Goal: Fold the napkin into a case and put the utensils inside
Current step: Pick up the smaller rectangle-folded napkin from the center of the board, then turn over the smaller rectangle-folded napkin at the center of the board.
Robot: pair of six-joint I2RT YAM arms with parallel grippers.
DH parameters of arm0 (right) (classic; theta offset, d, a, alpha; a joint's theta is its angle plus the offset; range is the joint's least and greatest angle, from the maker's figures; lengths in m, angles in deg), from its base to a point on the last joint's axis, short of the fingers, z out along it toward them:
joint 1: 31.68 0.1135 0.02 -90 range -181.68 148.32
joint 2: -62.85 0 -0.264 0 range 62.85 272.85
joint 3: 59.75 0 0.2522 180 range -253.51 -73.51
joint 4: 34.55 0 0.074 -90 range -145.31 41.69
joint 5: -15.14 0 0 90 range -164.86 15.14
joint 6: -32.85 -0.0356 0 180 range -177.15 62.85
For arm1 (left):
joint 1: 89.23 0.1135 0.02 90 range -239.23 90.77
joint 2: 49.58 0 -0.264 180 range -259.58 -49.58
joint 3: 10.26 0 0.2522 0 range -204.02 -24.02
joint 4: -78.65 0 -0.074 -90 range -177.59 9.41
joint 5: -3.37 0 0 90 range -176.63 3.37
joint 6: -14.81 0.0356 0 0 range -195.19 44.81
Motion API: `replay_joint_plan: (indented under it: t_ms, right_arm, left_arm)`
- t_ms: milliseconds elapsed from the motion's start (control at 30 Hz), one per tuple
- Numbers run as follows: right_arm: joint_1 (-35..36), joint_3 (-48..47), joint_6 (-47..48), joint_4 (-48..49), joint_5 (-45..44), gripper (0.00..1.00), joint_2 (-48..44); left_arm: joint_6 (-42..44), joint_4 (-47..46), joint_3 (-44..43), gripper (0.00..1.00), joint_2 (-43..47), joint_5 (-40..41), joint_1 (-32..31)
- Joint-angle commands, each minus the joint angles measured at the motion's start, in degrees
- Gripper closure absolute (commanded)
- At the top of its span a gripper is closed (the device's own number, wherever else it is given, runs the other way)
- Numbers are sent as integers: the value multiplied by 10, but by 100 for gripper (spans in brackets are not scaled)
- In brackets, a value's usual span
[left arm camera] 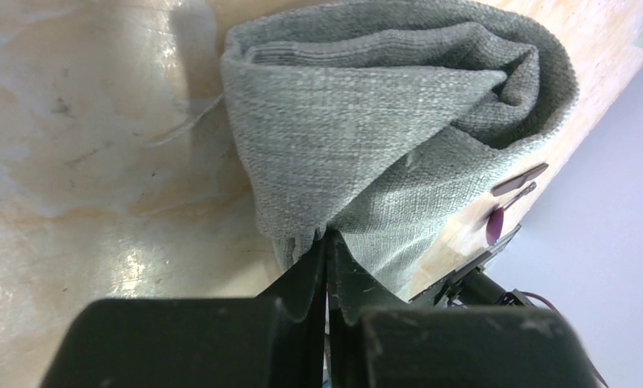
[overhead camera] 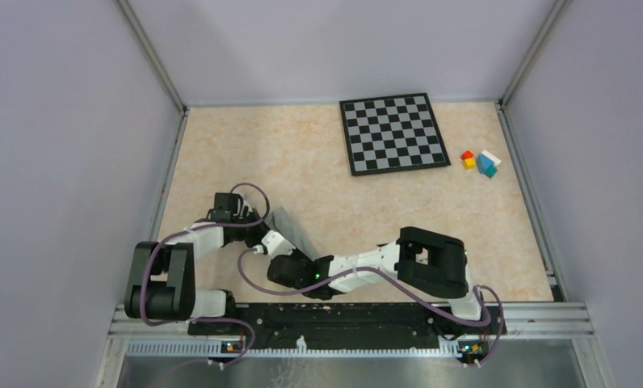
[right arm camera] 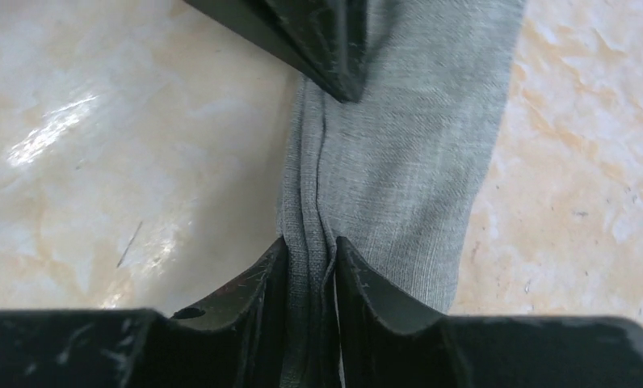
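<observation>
The napkin is a grey-green cloth folded into a narrow strip, lying between the two arms near the table's front. In the left wrist view its layers bulge open at the far end. My left gripper is shut, pinching the cloth's near edge. My right gripper is shut on the stacked folded edges of the napkin, a little along the same edge from the left gripper's fingers. The utensils show only in the left wrist view: a slim dark piece and a purple rounded end beside the cloth.
A black-and-white chessboard lies at the back of the table. Small coloured blocks sit at the back right. Grey walls close in three sides, and a metal rail runs along the near edge.
</observation>
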Motion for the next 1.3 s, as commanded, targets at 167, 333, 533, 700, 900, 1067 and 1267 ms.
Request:
replay_joint_plan:
  t_ms: [167, 333, 533, 700, 900, 1067, 1267]
  right_arm:
    - [0, 8, -25, -7, -61, 100, 21]
    - [-15, 23, -35, 39, 36, 100, -33]
    - [-86, 54, -130, 119, 270, 100, -117]
    - [-160, 115, -283, 294, 474, 100, -122]
    - [-227, 215, -462, 546, 577, 100, -89]
    - [-286, 293, -585, 751, 612, 100, -40]
    - [-356, 364, -652, 894, 629, 100, 11]
  left_arm:
    - [74, 66, -50, 77, 44, 97, 5]
    - [109, 157, -147, 55, 133, 153, 6]
    - [115, 246, -261, 44, 230, 255, 8]
    - [108, 265, -262, 42, 291, 283, 8]
    - [113, 267, -227, 43, 308, 245, 7]
    - [111, 255, -206, 44, 304, 221, 7]
    - [108, 243, -194, 45, 284, 181, 8]
